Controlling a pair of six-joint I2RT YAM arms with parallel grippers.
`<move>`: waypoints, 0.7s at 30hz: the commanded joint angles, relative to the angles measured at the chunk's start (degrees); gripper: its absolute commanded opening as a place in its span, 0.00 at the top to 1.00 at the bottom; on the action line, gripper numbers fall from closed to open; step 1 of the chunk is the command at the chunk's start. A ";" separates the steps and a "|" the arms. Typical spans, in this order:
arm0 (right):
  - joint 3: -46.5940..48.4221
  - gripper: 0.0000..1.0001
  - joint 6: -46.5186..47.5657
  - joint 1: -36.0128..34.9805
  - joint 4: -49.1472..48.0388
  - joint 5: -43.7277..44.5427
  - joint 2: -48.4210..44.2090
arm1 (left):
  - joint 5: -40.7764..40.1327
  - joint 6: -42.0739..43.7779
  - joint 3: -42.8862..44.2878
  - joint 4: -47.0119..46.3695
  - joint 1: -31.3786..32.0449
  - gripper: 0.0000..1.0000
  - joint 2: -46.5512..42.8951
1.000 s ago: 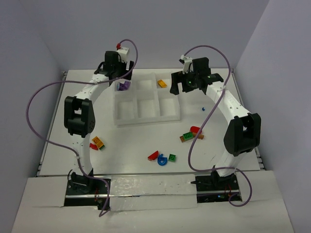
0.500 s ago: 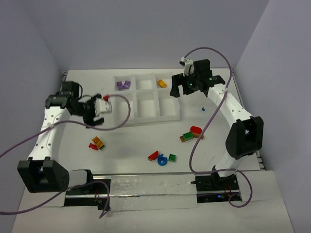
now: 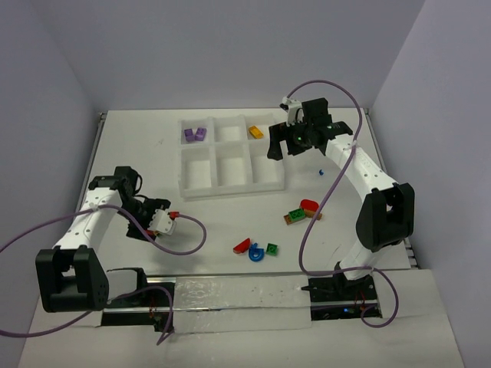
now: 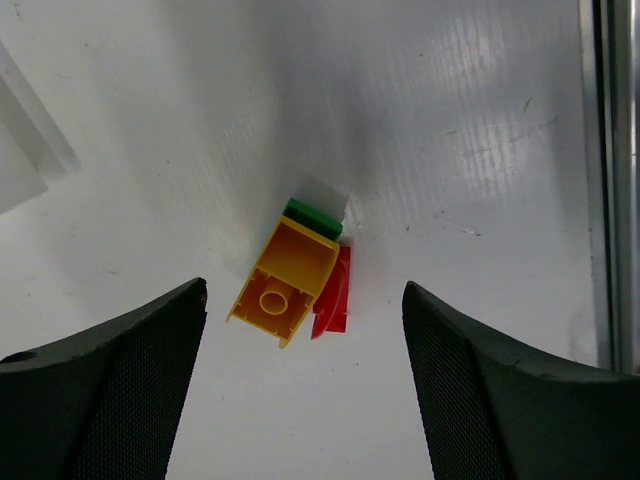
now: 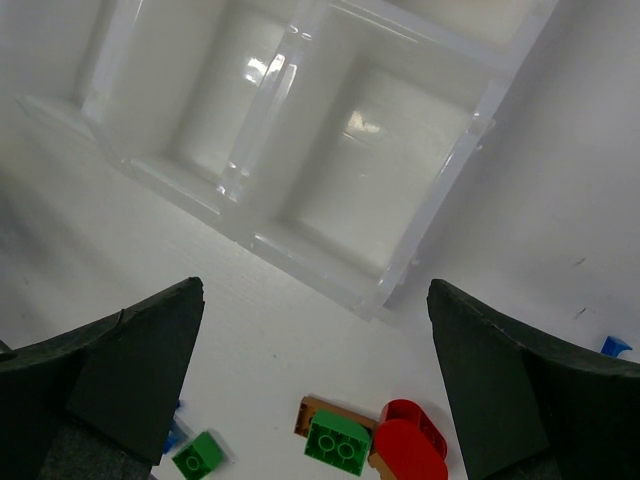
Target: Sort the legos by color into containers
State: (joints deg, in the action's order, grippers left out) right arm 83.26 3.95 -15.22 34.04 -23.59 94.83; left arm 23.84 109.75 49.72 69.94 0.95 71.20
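Near the white worktop's left edge, the empty, wide-open left gripper brackets a yellow-green-red plastic brick cluster, presumably for pickup, while the right gripper waits open by the white plastic tray.

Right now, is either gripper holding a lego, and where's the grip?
Nothing held. The left gripper hangs open over yellow, green and red bricks on the table; the right gripper is open, empty.
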 commanded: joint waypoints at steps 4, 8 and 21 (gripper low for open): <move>1.07 0.00 0.63 -0.51 0.67 0.04 -1.71 | -0.57 4.51 -0.63 -8.71 -0.34 0.17 3.85; 0.83 0.00 0.71 -0.60 0.66 0.22 -1.47 | -1.37 4.62 -0.25 -10.90 -0.23 0.21 6.54; 1.62 0.00 1.10 -0.68 1.31 0.13 -0.68 | -3.50 4.43 -0.96 -12.91 0.23 0.43 9.93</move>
State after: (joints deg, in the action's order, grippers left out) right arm 83.26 4.36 -15.27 34.98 -23.44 94.83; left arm 19.68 113.02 48.95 58.10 0.98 80.77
